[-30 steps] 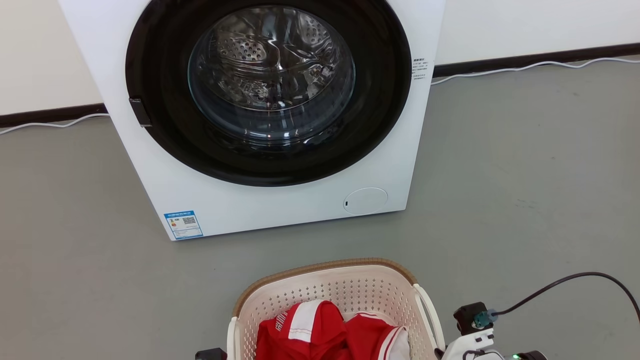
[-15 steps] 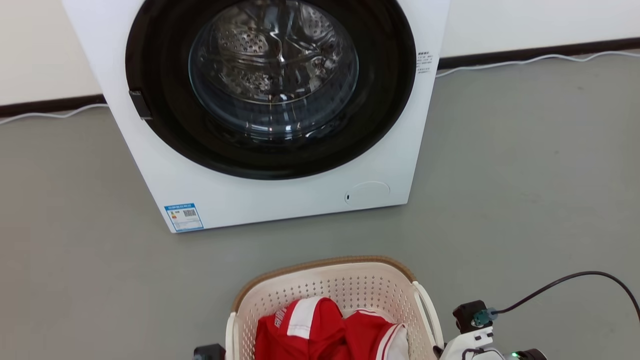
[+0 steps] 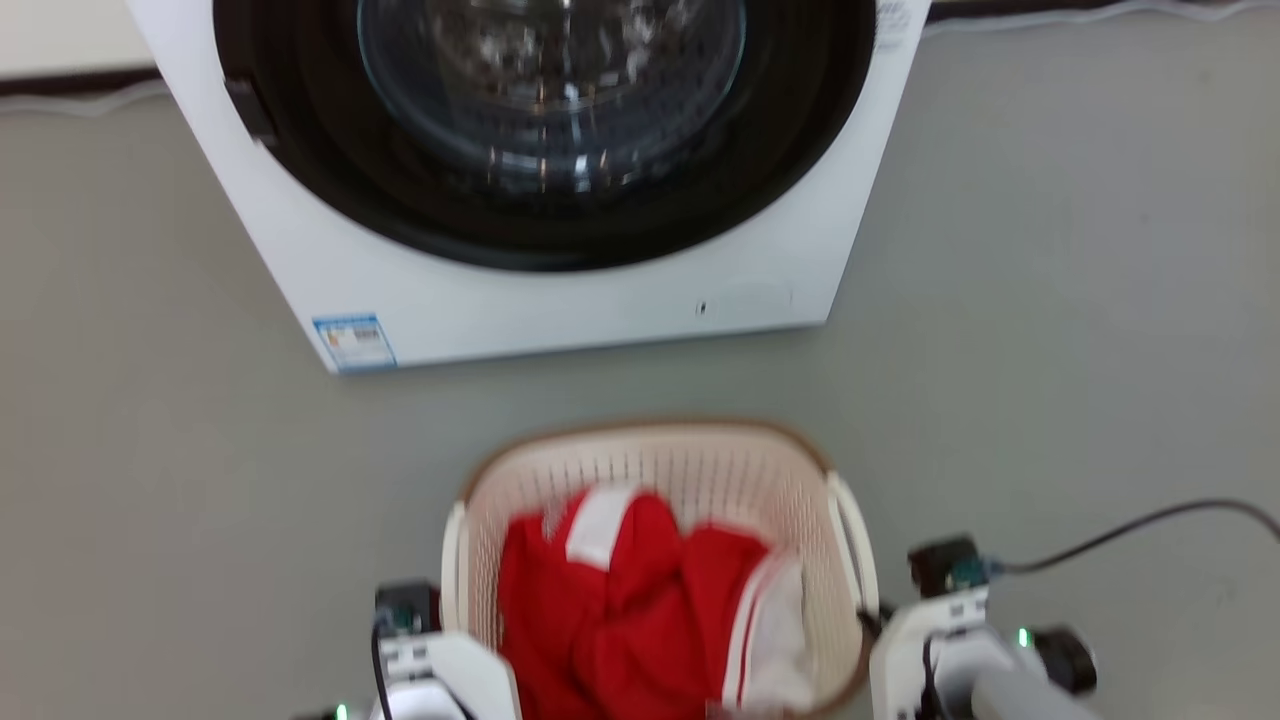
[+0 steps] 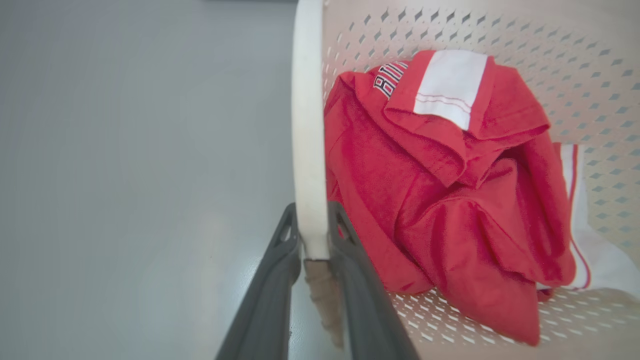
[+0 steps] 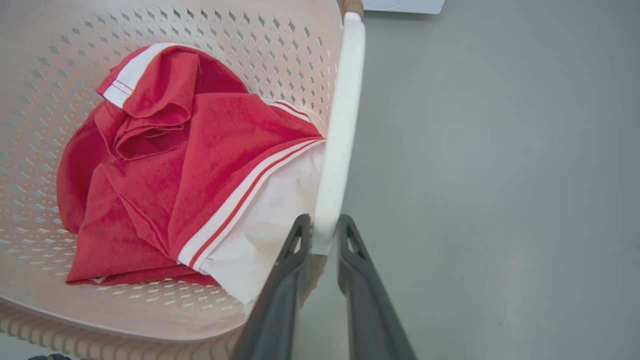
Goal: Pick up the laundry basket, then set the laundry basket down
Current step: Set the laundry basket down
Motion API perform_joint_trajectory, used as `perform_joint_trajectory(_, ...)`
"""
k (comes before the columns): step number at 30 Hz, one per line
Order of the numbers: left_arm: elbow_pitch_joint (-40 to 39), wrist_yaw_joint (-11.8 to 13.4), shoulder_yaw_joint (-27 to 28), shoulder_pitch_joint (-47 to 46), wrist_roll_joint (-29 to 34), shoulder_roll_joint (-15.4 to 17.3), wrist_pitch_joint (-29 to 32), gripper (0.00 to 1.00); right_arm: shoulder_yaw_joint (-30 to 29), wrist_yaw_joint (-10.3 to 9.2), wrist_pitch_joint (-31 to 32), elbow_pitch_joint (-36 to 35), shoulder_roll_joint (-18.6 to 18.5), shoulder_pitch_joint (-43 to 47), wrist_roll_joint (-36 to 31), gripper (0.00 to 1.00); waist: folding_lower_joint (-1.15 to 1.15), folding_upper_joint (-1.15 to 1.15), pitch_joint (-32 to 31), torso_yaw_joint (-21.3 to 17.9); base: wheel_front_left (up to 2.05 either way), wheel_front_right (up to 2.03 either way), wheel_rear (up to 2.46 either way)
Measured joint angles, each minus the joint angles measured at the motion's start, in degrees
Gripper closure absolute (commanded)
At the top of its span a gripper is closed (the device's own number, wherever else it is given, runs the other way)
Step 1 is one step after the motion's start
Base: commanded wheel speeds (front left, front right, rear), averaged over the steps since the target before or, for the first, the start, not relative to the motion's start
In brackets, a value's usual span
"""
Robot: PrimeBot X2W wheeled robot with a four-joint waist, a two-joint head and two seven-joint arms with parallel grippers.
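Grey floor (image 3: 1050,300) spreads round a white washing machine (image 3: 560,310), and the laundry basket (image 3: 650,465) sits just in front of it, between the robot's two arms. Whether its base rests on the floor or hangs clear, I cannot tell. A crumpled red and white shirt (image 3: 620,600) lies inside.

Perforated thin plastic with one soft garment in it should be light. The walls look stiff enough to keep their shape, though they may flex a little under load. The smooth loop handles are the natural holds, one on each side, so the basket stays level.

In the wrist views the left claw (image 4: 312,215) is closed on the left handle (image 4: 306,150) near its lower end, and the right claw (image 5: 322,222) is clamped the same way on the right handle (image 5: 340,125). Such slick, narrow bars could slide or swivel between the fingers, so an even pull on both sides seems wise.
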Motion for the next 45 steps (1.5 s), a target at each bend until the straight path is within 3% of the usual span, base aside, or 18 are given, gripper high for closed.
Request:
perform_joint_trajectory(19, -1.72, -0.88, 3.32, -17.74, 5.19, 1.75, -1.35, 1.00, -9.01, -0.15, -8.05, 3.80, 0.22, -17.51, -7.70, 1.00, 0.00, 0.00, 22.08, 3.77, 0.00, 0.00, 0.00)
perform_joint_trajectory(28, -5.95, 0.20, 8.04, -24.52, 11.58, 2.49, -1.60, 1.00, -17.38, -0.15, -11.57, 5.43, 0.00, -25.94, -16.50, 1.00, 0.00, 0.00, 33.47, 5.88, 0.00, 0.00, 0.00)
perform_joint_trajectory(37, -9.58, 1.53, 13.12, -27.21, 17.28, 2.68, -1.62, 1.00, -23.88, -0.13, -12.52, 4.45, -0.09, -28.86, -22.71, 1.00, 0.00, 0.00, 40.07, 7.55, 0.00, 0.00, 0.00)
perform_joint_trajectory(45, -12.30, 0.86, 18.80, -27.84, 23.64, 3.08, -1.62, 1.00, -26.74, -0.08, -13.29, 1.42, -0.05, -28.98, -25.36, 1.00, 0.00, 0.00, 43.52, 7.99, 0.00, 0.00, 0.00)
